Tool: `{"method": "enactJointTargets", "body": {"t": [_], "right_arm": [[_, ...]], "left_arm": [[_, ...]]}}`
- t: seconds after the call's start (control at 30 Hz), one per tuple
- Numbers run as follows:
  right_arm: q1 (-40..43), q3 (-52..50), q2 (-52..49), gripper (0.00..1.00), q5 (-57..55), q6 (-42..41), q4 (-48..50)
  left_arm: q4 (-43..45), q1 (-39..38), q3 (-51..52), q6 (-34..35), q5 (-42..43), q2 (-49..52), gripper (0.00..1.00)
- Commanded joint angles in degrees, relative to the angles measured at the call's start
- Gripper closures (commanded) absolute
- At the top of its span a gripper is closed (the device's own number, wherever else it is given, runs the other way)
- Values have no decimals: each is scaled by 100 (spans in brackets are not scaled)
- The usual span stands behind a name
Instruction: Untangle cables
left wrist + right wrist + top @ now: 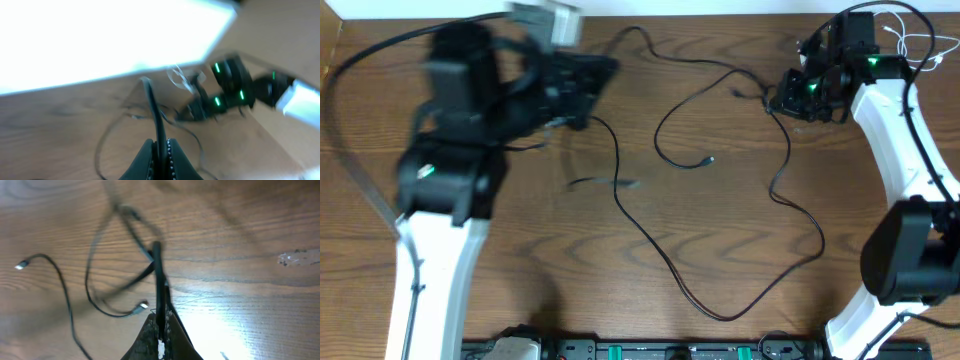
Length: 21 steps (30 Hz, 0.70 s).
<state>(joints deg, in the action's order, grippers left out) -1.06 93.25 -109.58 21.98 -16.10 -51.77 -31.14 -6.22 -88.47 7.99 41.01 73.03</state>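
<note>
The wooden table [570, 285] carries everything. The left arm [450, 170] shows blurred at one side and the right arm [895, 130] reaches in from the other. The left hand [160, 144] is pressed together, pinching a black cable [159, 112] that rises straight out from between its fingers [147, 157]. The right hand [160, 321] is also closed, nipping a black strand that runs up and away from its fingertips. I cannot tell whether both hands hold the same cord. Between the two hands the black cables [650, 240] lie loose on the table. One long run drops below the right hand, curves in a wide bend toward the near edge, and runs back beneath the left hand. A smaller loop [665, 130] lies between the hands, nearer the right one, and ends in a small plug [708, 160]. A thin white cord [910, 42] shows behind the right hand at the far edge. In the right wrist view, one plug end lies just beside the right hand and another far off at the left edge.
</note>
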Motion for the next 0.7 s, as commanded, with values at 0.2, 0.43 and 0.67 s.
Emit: {"method": "enactJointTargets", "body": {"t": [0.2,0.43,0.67], "right_arm": [[35,-15,-793,99,-238,-66,7],[24,-17,-1086,99,-662,-153,-42],[-153,-15,-1084,99,-319,455,-7]], "left_arm": [[-11,1993,-59,481,527,-581,93],[-219,2946,-59,584,597,-562,93],[-527,2717,-59,385,614,-483,93]]}}
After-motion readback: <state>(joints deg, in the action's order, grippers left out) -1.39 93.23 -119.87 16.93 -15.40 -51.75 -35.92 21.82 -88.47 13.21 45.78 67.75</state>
